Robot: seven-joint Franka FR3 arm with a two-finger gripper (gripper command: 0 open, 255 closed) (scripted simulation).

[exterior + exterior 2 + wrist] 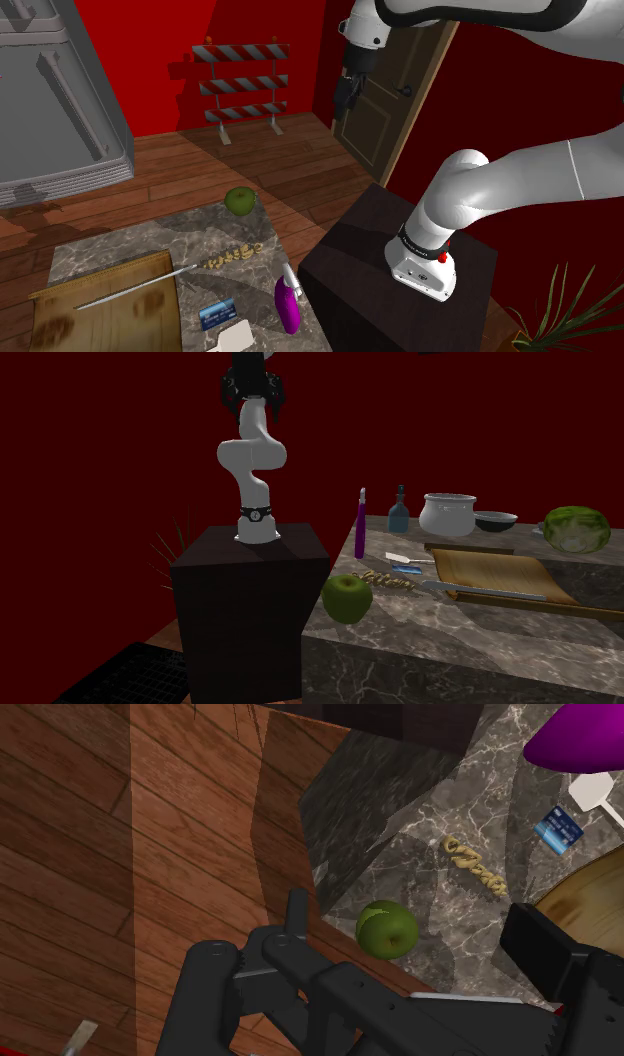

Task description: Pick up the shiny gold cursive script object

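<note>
My gripper (346, 106) hangs open well above the gold script (474, 867), which looks thin, light, stiff and slick, so pinch across its middle.

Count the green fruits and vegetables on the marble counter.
2. A green apple sits at the counter corner by the stand; a bigger green globe, perhaps a cabbage, sits at the second exterior view's far right. The pot could hide more.
</note>
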